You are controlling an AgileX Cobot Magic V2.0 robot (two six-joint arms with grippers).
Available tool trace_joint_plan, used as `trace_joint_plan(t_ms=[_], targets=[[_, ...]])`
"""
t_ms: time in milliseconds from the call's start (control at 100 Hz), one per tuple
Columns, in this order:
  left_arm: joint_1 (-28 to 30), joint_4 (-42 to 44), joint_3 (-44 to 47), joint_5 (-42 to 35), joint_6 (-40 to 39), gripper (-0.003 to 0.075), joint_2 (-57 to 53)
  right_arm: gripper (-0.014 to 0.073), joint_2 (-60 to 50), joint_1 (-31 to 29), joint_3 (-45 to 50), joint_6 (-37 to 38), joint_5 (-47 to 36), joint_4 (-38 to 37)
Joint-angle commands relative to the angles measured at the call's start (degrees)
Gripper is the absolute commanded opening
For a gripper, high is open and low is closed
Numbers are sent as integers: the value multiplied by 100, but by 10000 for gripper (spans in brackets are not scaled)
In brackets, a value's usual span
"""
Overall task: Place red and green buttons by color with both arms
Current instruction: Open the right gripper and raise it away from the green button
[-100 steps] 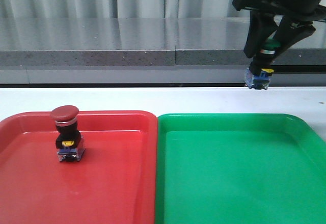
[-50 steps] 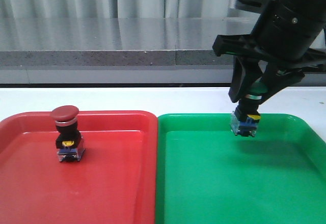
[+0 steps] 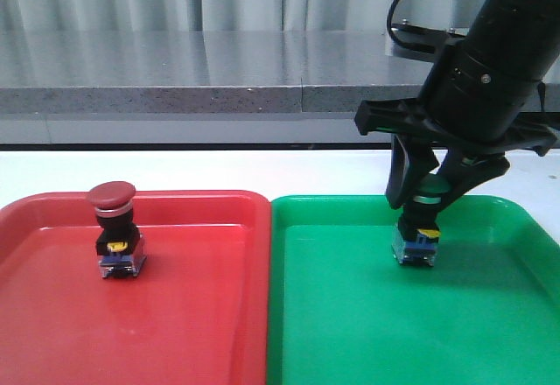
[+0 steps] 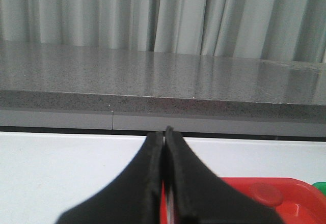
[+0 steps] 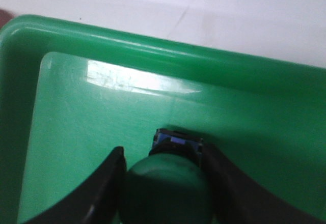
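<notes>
The red button (image 3: 114, 227) stands upright in the red tray (image 3: 175, 324), toward its back left. Its cap also shows in the left wrist view (image 4: 267, 193). The green button (image 3: 417, 238) hangs upright in my right gripper (image 3: 422, 203), which is shut on its cap and collar. Its base is at the floor of the green tray (image 3: 350, 324), near the back rim; I cannot tell whether it touches. In the right wrist view the green button (image 5: 165, 191) sits between both fingers of the right gripper (image 5: 164, 155). My left gripper (image 4: 164, 132) is shut and empty, in front of the red tray (image 4: 300, 201).
The two trays lie side by side on the white table (image 3: 175, 171), red on the left and green on the right. A grey stone ledge (image 3: 219, 96) and curtains run along the back. The right arm (image 3: 490, 61) rises over the green tray's back right.
My right gripper has carried the green button down and to the left, from above the table behind the tray to the green tray's floor. The red button has not moved.
</notes>
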Motion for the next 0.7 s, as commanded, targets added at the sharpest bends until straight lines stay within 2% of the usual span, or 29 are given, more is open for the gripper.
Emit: trace_joint_plan(t_ms=[0,190,290,690], targets=[[14,3,234,-448,-20,-19,-169,302,-168,0,-119,2,-143,34],[14,3,234,-448,-20,-19,-169,524,-168,7,-119,2,-92,67],[14,3,234,-448,-20,-19,-169,607,-202,7,-119,2,-77,67],[14,3,234,-448,-20,-19,-169,616,-1167,7,-119,2,-402,-123]])
